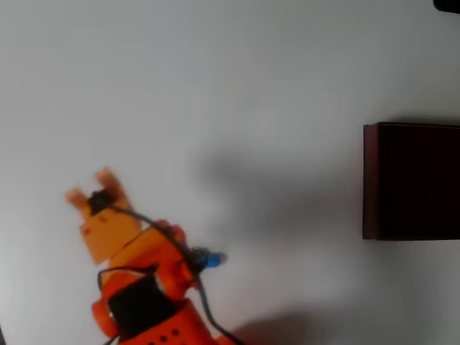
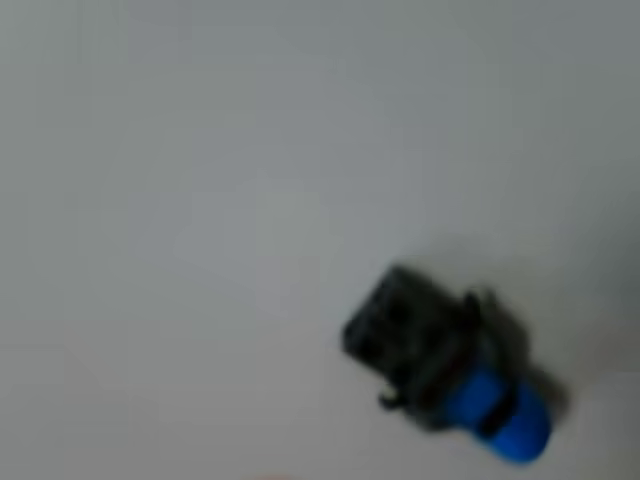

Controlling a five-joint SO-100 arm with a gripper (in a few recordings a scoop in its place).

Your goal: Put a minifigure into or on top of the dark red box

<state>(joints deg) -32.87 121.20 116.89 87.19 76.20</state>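
Maroon-walled, the dark red box [image 1: 370, 180] sits well apart from the gripper [image 1: 90, 188], whose fingers are spread and empty. The minifigure [image 2: 440, 360] lies on the table [image 1: 215, 86] (wrist view, blurred), not yet picked; everything remains.

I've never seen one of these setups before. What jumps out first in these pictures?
The bright orange arm at the lower left of the overhead view stands out most, its gripper pointing almost straight down over the pale table. At the right edge sits the dark red box with its near-black inside. In the wrist view a tiny black and blue minifigure lies on its side, blurred.
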